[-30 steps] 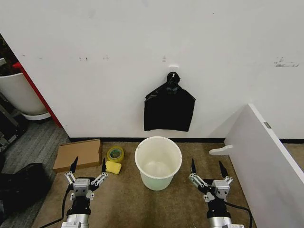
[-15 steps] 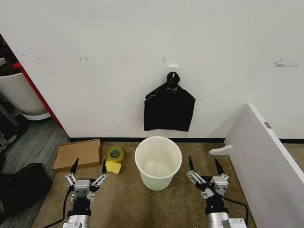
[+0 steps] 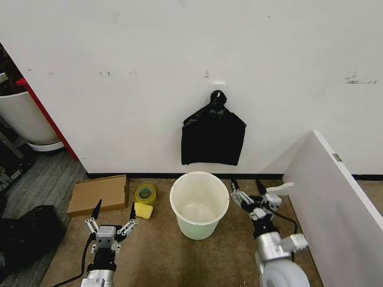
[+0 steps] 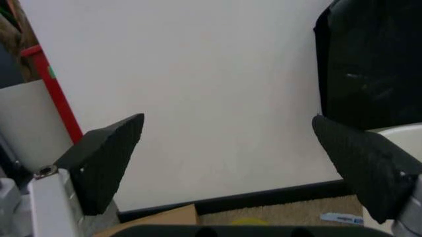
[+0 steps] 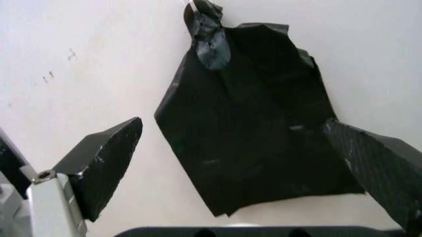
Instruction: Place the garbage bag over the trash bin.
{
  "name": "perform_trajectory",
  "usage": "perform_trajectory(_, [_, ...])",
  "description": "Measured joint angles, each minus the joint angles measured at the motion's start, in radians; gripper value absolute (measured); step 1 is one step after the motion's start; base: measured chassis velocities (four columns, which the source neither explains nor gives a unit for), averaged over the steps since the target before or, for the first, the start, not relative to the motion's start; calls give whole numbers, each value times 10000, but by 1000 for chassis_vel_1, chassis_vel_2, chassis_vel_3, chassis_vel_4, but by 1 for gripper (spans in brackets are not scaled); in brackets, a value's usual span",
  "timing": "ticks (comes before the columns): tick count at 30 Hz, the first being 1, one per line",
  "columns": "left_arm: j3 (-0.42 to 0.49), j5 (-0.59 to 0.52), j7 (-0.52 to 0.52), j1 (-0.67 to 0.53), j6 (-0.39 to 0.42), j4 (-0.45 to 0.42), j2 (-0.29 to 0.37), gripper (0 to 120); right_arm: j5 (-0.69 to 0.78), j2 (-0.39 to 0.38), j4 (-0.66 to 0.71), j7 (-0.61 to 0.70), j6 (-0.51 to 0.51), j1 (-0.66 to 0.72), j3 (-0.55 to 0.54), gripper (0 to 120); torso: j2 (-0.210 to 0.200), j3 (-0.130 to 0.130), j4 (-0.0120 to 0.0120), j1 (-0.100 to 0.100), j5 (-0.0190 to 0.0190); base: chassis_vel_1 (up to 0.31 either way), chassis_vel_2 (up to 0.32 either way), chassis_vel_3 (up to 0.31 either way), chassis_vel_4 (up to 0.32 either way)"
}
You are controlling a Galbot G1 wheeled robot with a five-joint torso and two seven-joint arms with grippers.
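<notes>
Bag (image 3: 213, 136) hangs flat against the wall from a hook, knotted at its top, long axis running straight down, its lower edge just above the bin (image 3: 199, 204) on the floor. Whether this bundle is the bag I must spread over the bin I judge only from the task; no other black bag hangs on the wall.

From the left: cardboard (image 3: 99, 194) lies on the carpet, then a tape roll (image 3: 145, 193) and a yellow sponge (image 3: 142, 210) beside the bin. My left gripper (image 3: 114, 211) sits low, left of the bin, fingers spread, pointing at the wall; it holds nothing.

The bin stands empty, rim bare. My right gripper (image 3: 247, 186) is just beside its right rim, fingers spread and empty, with a white board (image 3: 335, 209) leaning further right. In its wrist view the bag (image 5: 254, 123) lies between the two fingertips, ahead and above.

So the bag lies up and forward of both grippers, and the right one is clearly nearer.

Compared with a second ago, my right arm has pushed forward from beside the bin's base to its far rim; the left has hardly moved.
</notes>
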Motion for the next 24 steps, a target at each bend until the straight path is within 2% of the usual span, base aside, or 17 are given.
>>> perform_trajectory(6, [-64,-52,20,-19,10,19,-8,100,848,-218,-339,-65,-488,786,-78,100,0,0,2,0,1,0,0,0,0])
perform_trajectory(12, [-34,-13,79,20,-10,56,-134,100,3172,-428,-1186,-1258,-1423,1876,-218,100,0,0,1,0,1,0,0,0,0])
perform_trajectory(13, [-7,25,106,28,-15,58,-142,100,4112,-434,-1338,-1630,-1655,2167,-241,100,0,0,1,0,1,0,0,0,0])
perform_trajectory(17, [1,103,119,42,-23,61,-130,100,5176,-410,-1673,-1993,-1969,2867,-275,100,0,-1,0,0,0,0,0,0,0])
perform_trajectory(24, [-57,218,116,178,-83,-13,-205,100,5842,-360,-2985,-1892,-2138,4303,-469,100,0,0,2,0,-1,0,0,0,0])
